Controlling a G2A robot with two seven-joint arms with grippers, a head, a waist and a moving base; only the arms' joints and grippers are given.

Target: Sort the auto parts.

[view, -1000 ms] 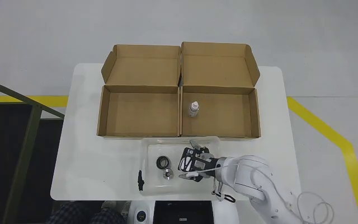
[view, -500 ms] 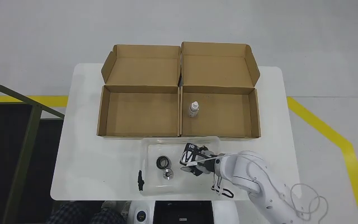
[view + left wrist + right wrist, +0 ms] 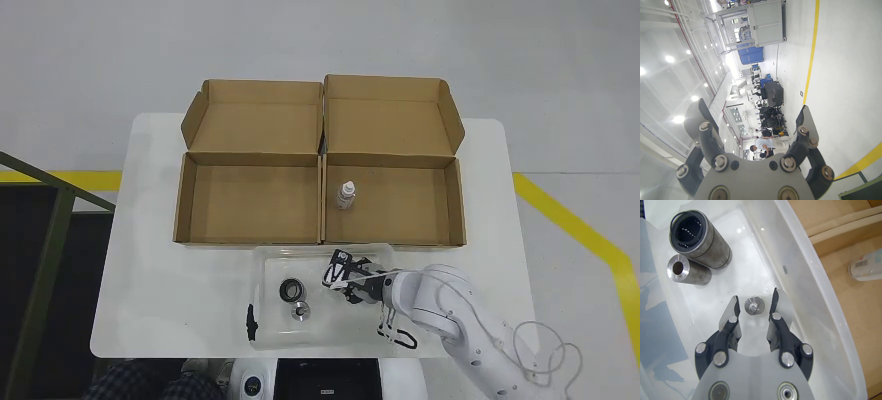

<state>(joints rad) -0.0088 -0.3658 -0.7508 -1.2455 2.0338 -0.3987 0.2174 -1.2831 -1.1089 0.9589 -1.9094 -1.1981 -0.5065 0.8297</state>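
My right gripper hangs open inside the clear plastic bin, its fingers on either side of a small round metal part without touching it. Deeper in the bin lie a large steel sleeve with a black inner ring and a smaller steel cylinder with a bore. A white bottle stands in the right cardboard box. My left gripper is open, facing the room with nothing between its fingers.
Two open cardboard boxes sit side by side behind the bin; the left box holds nothing. A small black piece lies at the bin's left front corner. Bare white table lies left of the bin.
My right gripper has moved up toward the boxes within the bin and now straddles the small round part. The parts have not moved.
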